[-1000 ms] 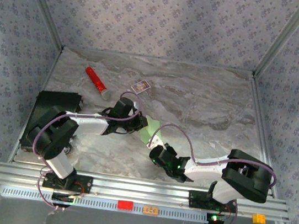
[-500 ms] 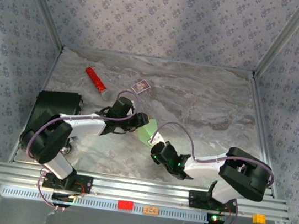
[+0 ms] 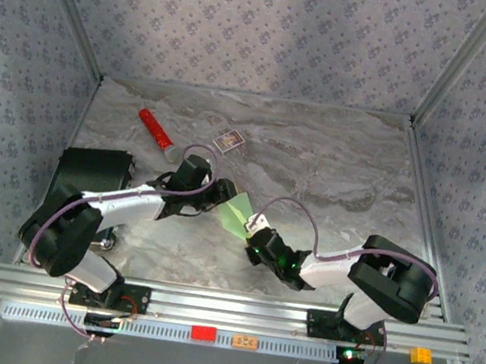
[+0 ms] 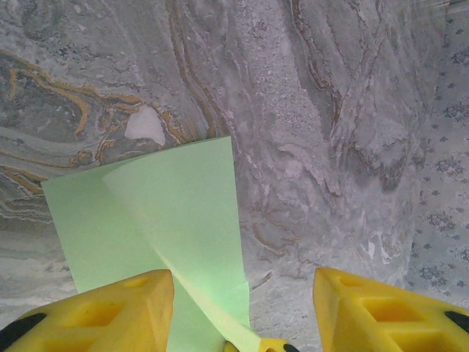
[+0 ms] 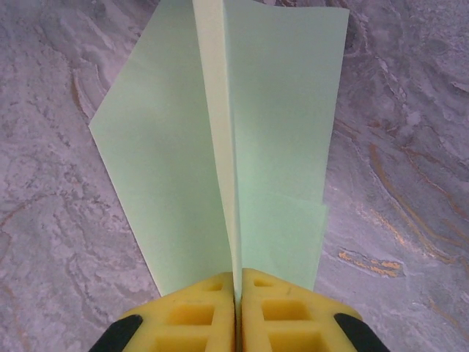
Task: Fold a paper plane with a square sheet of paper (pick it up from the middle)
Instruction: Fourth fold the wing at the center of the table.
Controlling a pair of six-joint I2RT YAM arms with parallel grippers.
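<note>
The pale green sheet of paper [image 3: 238, 211] lies mid-table, folded into a paper plane [image 5: 282, 147] with an upright centre ridge and two flat wings. My right gripper [image 5: 236, 293] is shut on the near end of that ridge, and in the top view the right gripper [image 3: 254, 235] sits at the paper's near right end. My left gripper [image 4: 242, 315] is open over the plane's [image 4: 168, 213] other end. Its yellow fingers [image 4: 102, 312] stand well apart, one above a wing and one above bare table. In the top view the left gripper [image 3: 224, 195] is at the paper's left edge.
A red cylinder [image 3: 154, 129] lies at the back left and a small purple-and-white card box [image 3: 228, 140] just right of it. A black block [image 3: 89, 180] sits by the left wall. Patterned walls enclose the marbled table [image 3: 344, 169], with an aluminium rail [image 3: 225, 308] along the near edge.
My left gripper has opened and let go of the paper. The right gripper keeps its hold on the ridge and has stayed about where it was.
</note>
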